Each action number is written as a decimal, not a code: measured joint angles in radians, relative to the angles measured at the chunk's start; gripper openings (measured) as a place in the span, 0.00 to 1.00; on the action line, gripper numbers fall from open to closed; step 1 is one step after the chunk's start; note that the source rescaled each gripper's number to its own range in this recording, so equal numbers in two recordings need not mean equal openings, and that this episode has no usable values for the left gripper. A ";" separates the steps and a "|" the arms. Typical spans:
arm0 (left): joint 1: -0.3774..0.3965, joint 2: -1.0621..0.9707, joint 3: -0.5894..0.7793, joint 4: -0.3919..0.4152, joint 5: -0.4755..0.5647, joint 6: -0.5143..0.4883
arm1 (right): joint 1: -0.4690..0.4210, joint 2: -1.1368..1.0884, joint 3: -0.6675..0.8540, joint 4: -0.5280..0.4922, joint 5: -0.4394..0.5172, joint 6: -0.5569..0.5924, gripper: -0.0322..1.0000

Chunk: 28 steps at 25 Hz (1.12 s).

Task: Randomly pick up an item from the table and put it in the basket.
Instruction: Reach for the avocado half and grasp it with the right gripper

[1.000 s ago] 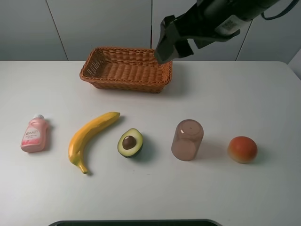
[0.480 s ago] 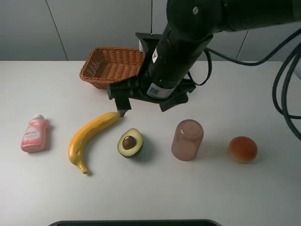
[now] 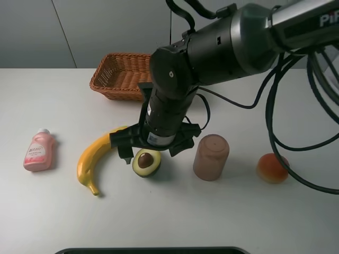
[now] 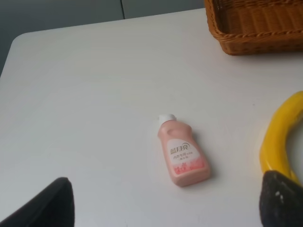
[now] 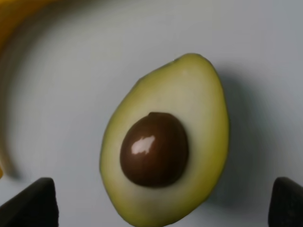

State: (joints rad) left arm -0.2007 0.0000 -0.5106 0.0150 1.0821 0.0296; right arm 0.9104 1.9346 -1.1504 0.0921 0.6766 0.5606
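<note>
The halved avocado (image 3: 146, 162) lies cut side up on the white table (image 3: 63, 211), between the banana and the cup. In the right wrist view the avocado (image 5: 165, 142) fills the middle, brown pit showing. My right gripper (image 3: 151, 150) has reached across and hangs open just above it, one finger on each side; its fingertips (image 5: 33, 203) show at the two lower corners. The wicker basket (image 3: 114, 76) stands at the back, partly hidden by the right arm, and also shows in the left wrist view (image 4: 255, 23). My left gripper (image 4: 163, 208) is open and empty above the table's left part.
A yellow banana (image 3: 95, 156) lies just left of the avocado. A pink bottle (image 3: 38, 152) lies at the far left. A translucent brown cup (image 3: 211, 157) stands upside down to the avocado's right. A round orange-red fruit (image 3: 273, 168) sits further right, behind cables.
My right arm has swung from over the basket forward and down to the avocado, and the open gripper now straddles it. The objects have not moved.
</note>
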 joint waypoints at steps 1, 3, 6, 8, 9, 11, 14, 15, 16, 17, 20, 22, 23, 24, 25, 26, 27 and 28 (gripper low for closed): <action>0.000 0.000 0.000 0.000 0.000 0.000 | 0.000 0.011 0.000 0.000 -0.005 0.000 0.89; 0.000 0.000 0.000 0.000 0.000 0.000 | 0.000 0.021 0.000 0.004 -0.017 0.000 0.89; 0.000 0.000 0.000 0.000 0.000 0.000 | 0.001 0.031 0.000 0.012 -0.038 -0.003 0.89; 0.000 0.000 0.000 0.000 0.000 0.000 | 0.001 0.041 0.000 0.023 -0.049 -0.005 0.89; 0.000 0.000 0.000 0.000 0.000 0.000 | 0.001 0.045 0.000 0.027 -0.054 -0.010 0.89; 0.000 0.000 0.000 0.000 0.000 0.000 | 0.002 0.057 0.000 0.040 -0.065 -0.023 0.89; 0.000 0.000 0.000 0.000 0.000 0.000 | 0.002 0.071 0.000 0.059 -0.071 -0.039 0.89; 0.000 0.000 0.000 0.000 0.000 0.000 | 0.002 0.075 0.000 0.059 -0.071 -0.044 0.89; 0.000 0.000 0.000 0.000 0.000 0.000 | 0.002 0.076 0.000 0.061 -0.071 -0.049 0.89; 0.000 0.000 0.000 0.000 0.000 0.000 | 0.004 0.081 0.000 0.067 -0.071 -0.052 0.89; 0.000 0.000 0.000 0.000 0.000 0.000 | 0.004 0.087 0.000 0.076 -0.073 -0.064 0.89; 0.000 0.000 0.000 0.000 0.000 0.000 | 0.004 0.092 0.000 0.083 -0.078 -0.072 0.89; 0.000 0.000 0.000 0.000 0.000 0.000 | 0.004 0.096 0.000 0.087 -0.081 -0.079 0.89; 0.000 0.000 0.000 0.000 0.000 0.000 | 0.004 0.100 0.000 0.098 -0.083 -0.087 0.89; 0.000 0.000 0.000 0.000 0.000 0.000 | 0.004 0.104 0.000 0.105 -0.085 -0.091 0.89; 0.000 0.000 0.000 0.000 0.000 0.000 | 0.004 0.106 0.000 0.106 -0.085 -0.098 0.89; 0.000 0.000 0.000 0.000 0.000 0.000 | 0.004 0.108 0.000 0.106 -0.088 -0.099 0.89; 0.000 0.000 0.000 0.000 0.000 0.000 | 0.004 0.110 0.000 0.106 -0.093 -0.101 0.89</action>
State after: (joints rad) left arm -0.2007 0.0000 -0.5106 0.0150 1.0821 0.0296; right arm 0.9146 2.0450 -1.1504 0.1978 0.5839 0.4596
